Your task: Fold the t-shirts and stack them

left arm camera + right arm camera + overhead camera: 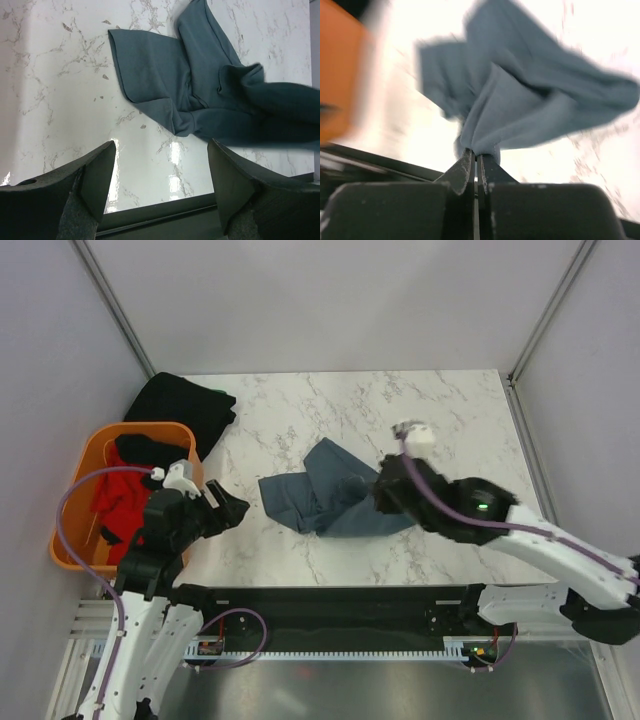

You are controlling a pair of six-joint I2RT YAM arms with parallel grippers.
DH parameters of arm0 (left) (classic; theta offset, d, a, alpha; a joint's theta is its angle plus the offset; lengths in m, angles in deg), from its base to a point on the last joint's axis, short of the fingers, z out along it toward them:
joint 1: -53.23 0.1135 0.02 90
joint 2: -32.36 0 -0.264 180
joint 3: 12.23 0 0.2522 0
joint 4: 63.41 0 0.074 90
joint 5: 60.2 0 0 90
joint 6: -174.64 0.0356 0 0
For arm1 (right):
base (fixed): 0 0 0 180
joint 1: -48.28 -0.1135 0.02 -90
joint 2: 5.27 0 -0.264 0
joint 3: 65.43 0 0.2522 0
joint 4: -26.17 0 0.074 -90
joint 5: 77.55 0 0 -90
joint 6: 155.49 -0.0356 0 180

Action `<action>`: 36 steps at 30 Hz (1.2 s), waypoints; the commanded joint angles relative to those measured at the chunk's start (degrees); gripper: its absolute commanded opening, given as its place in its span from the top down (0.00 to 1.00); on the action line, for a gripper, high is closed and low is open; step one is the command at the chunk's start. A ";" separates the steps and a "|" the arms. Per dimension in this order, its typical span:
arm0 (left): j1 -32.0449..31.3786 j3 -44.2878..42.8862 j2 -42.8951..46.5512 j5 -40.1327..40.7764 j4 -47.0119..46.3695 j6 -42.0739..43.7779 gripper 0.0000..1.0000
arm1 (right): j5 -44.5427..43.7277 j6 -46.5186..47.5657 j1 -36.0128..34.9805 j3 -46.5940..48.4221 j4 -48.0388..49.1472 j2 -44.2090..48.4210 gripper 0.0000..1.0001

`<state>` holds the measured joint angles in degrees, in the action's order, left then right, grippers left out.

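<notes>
Your marble table (300, 410) carries everything here, and the slate blue-grey t-shirt (325, 495) lies crumpled near its middle, closer to the near edge than the far one. The shirt is not folded. It is bunched in loose creases, with one flap spread flat towards the left and another reaching away from you.

Your right arm (520, 530) comes in from the right of that shirt and ends over its right-hand edge. Your left arm (150, 560) stands to the left of the shirt, with its wrist turned towards it.

The orange plastic basket (140, 428) sits well to the left of the blue-grey shirt, at the table's left edge. A red t-shirt (118, 495) and some black cloth (150, 448) lie inside it. Another black t-shirt (185, 402) is heaped on the table's far left corner, behind the basket and well apart from the blue-grey one.

Your right gripper (476, 156) is clamped tight, its two fingers pressed together on a pinch of the blue-grey shirt (530, 90). The cloth rises from the fingertips in a gathered fold. That wrist view is blurred.

Your left gripper (161, 150) stands wide apart and holds nothing. It is just to the left of the blue-grey shirt (165, 85) and does not touch it, with bare marble between its fingers.
</notes>
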<state>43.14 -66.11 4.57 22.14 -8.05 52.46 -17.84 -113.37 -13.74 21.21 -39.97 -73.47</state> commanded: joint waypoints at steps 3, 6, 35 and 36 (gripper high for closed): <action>-0.11 -0.49 -4.89 -0.86 -2.49 -1.74 0.19 | -10.32 -0.64 0.67 20.78 -16.87 12.03 1.00; -0.28 -0.31 -12.09 -2.35 -3.89 -2.79 0.19 | -9.62 -2.21 0.67 19.07 -18.64 15.72 1.00; -17.69 -11.73 -63.78 14.07 -27.10 -8.78 0.31 | -3.03 -7.49 0.67 -5.11 -14.59 26.10 1.00; -17.69 -12.96 -65.88 14.25 -26.93 -8.77 0.32 | -2.85 -7.32 0.67 -5.38 -14.68 26.19 1.00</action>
<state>25.57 -75.22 -58.18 33.02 -32.13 43.58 -20.74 -121.15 -13.00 16.58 -55.33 -47.68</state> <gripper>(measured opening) 0.691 0.012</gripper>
